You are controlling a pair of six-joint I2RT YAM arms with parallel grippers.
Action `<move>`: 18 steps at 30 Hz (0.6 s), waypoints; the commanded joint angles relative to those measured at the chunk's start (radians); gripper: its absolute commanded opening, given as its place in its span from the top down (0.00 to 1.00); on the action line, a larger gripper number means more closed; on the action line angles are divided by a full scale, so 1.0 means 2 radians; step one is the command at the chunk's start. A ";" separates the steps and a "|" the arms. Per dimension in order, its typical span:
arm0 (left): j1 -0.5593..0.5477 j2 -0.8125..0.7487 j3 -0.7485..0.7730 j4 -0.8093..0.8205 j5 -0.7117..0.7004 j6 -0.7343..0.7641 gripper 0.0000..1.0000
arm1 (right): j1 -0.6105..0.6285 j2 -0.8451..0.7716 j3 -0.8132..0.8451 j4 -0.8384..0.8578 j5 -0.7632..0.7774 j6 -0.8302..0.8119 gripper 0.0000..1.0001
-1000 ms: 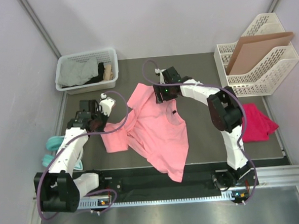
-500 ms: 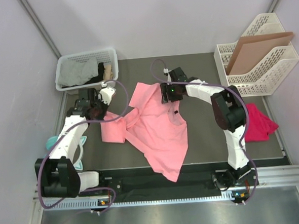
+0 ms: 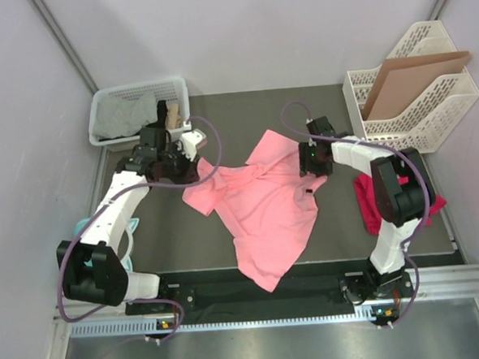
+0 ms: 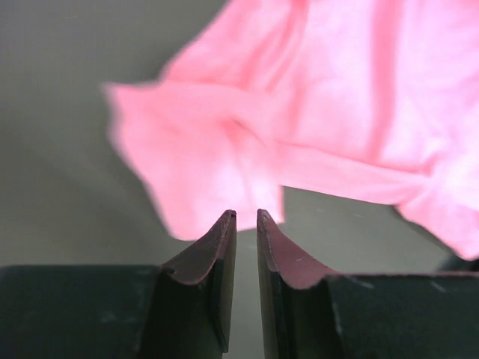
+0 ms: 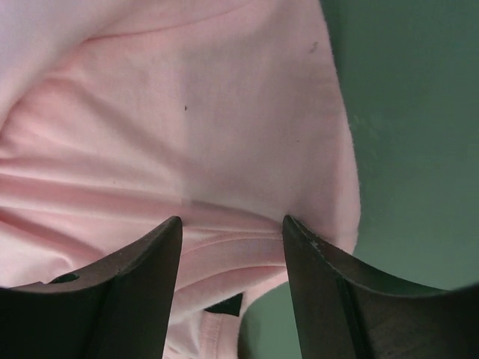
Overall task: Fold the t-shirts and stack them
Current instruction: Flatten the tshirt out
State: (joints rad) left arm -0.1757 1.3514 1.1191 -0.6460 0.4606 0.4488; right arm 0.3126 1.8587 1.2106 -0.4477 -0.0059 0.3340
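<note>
From the overhead camera I saw the light salmon-pink t-shirt (image 3: 265, 206) lying rumpled and partly spread in the middle of the dark table (image 3: 341, 238), one sleeve reaching toward the upper centre and its hem trailing toward the bottom edge. A small dark tag (image 3: 308, 193) showed on its right side.

The left gripper (image 3: 188, 165) sat left of centre, just beside the shirt's left sleeve. Its wrist camera showed the jaws only a narrow slit apart with bare table between them and nothing in them. The pink cloth lay just past the fingertips, blurred.

The right gripper (image 3: 310, 171) was right of centre, over the shirt's right edge. In its own camera the jaws stood wide apart with pink cloth and the dark tag between them; I could not tell whether they touched the cloth.

The darker magenta-red t-shirt (image 3: 365, 204) lay bunched at the right, partly hidden behind the right arm.

A white basket (image 3: 136, 86) holding grey cloth stood at the upper left. A white file rack (image 3: 432, 139) with a brown cardboard sheet (image 3: 412, 79) stood at the upper right.
</note>
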 commanded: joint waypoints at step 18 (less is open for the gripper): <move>-0.084 0.130 0.027 0.070 -0.057 -0.042 0.75 | -0.004 0.207 0.461 -0.140 0.014 -0.042 0.33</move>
State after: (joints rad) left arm -0.2859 1.5436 1.1034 -0.6052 0.3576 0.4171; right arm 0.3111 2.1323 1.9621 -0.6540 0.0467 0.2867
